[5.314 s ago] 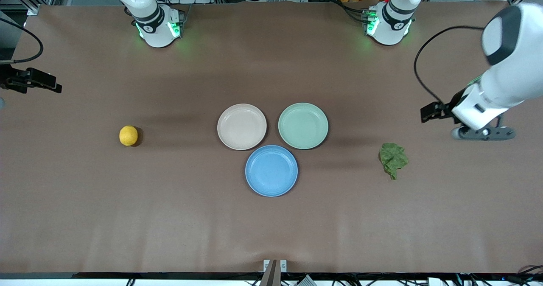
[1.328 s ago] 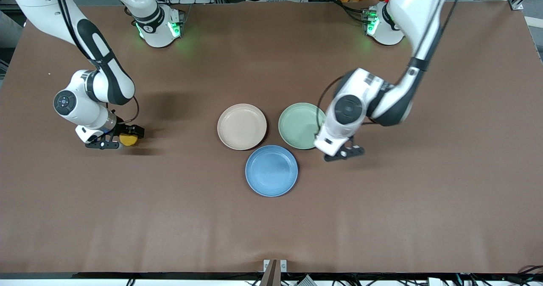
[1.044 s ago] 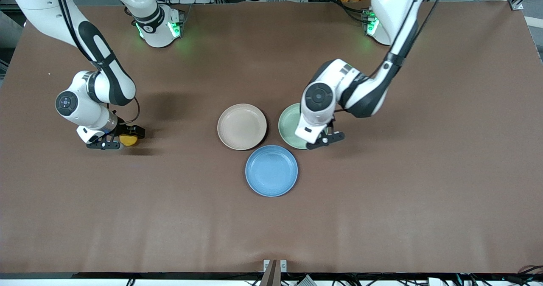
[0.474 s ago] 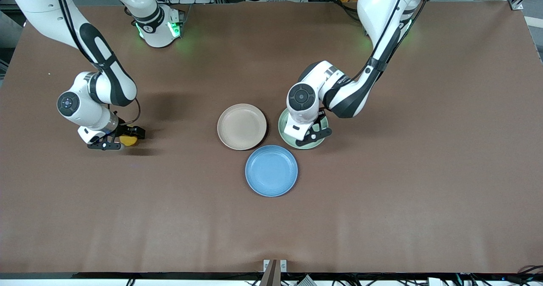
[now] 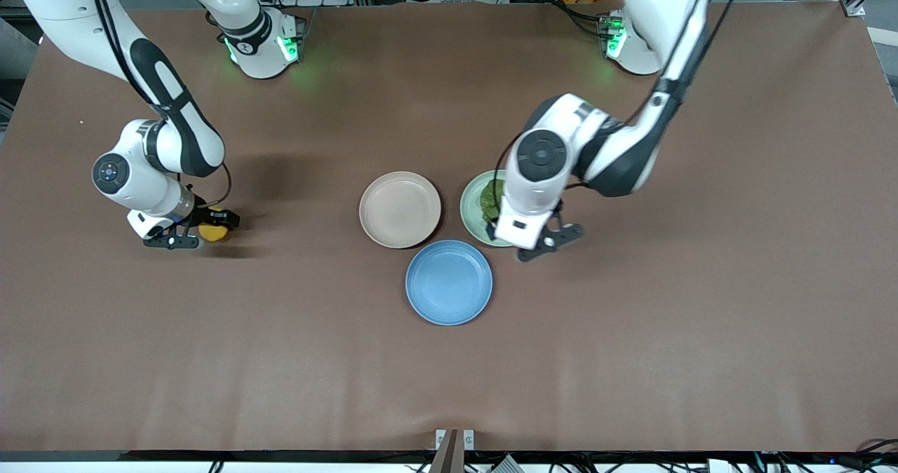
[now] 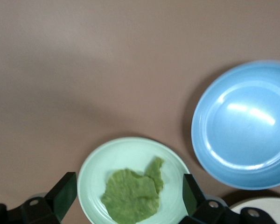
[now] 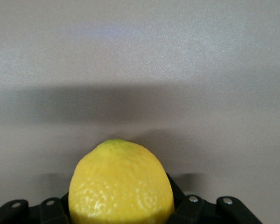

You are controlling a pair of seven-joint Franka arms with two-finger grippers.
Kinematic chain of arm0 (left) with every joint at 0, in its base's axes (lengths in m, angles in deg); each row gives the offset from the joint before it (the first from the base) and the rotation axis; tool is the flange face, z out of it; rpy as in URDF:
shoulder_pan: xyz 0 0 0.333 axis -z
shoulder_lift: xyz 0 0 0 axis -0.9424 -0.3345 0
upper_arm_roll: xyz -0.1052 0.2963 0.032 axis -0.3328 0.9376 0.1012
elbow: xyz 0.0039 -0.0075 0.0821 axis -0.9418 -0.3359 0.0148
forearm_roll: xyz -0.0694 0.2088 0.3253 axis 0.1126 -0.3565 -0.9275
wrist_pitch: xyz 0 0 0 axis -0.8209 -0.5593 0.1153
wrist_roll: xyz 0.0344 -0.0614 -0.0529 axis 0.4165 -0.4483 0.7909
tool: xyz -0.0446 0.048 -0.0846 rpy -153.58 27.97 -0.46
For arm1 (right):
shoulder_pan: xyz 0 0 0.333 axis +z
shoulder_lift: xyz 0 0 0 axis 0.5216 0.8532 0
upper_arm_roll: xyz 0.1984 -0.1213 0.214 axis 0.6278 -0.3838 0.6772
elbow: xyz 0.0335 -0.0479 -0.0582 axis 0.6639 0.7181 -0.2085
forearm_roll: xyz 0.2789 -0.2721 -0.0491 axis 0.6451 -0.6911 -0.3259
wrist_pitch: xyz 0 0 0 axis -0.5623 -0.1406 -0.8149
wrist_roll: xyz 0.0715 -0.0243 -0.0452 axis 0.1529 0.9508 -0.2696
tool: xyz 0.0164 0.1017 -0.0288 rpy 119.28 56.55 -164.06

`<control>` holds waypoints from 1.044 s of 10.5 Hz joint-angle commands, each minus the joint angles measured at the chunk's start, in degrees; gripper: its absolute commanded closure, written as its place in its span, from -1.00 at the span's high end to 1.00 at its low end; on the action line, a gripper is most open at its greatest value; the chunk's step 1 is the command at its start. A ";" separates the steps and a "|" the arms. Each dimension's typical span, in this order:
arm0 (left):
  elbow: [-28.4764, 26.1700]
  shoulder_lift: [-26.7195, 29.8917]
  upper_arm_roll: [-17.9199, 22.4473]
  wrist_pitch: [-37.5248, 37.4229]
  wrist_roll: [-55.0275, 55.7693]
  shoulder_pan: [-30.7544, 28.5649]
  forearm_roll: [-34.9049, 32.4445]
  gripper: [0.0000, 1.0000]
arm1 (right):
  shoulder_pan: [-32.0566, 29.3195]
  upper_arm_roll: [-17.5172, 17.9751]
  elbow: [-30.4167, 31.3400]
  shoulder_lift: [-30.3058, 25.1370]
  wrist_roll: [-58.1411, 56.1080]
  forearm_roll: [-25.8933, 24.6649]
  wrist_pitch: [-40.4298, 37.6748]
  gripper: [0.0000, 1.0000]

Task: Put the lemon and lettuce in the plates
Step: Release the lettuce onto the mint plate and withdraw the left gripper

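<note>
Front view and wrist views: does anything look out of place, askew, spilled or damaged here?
Nothing stands out. The wrinkly green lettuce leaf lies flat inside the pale mint green plate under the open left tool. The right tool grips the small yellow lemon. The beige-pink plate looks intact.

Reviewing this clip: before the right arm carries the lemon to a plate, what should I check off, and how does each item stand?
1. Lettuce lies in the green plate: ok.
2. Left pincer open, free of the lettuce: ok.
3. Right pincer shut on the lemon: ok.
4. Lemon lifted off the table: cannot tell.
5. Beige plate holds nothing: ok.
6. Left arm above the green plate, not the beige one: ok.
</note>
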 commanded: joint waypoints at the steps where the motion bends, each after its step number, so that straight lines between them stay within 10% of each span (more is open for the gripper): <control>1: 2.04 3.36 -0.07 -2.66 -6.36 -3.89 -0.04 1.00 | 0.38 0.55 -4.62 -0.84 0.22 0.77 -7.65 -0.14; 11: 1.95 13.20 -0.15 -7.67 -42.55 -24.54 -0.04 1.00 | 13.28 0.73 -19.92 -1.02 4.16 2.27 -25.85 -0.15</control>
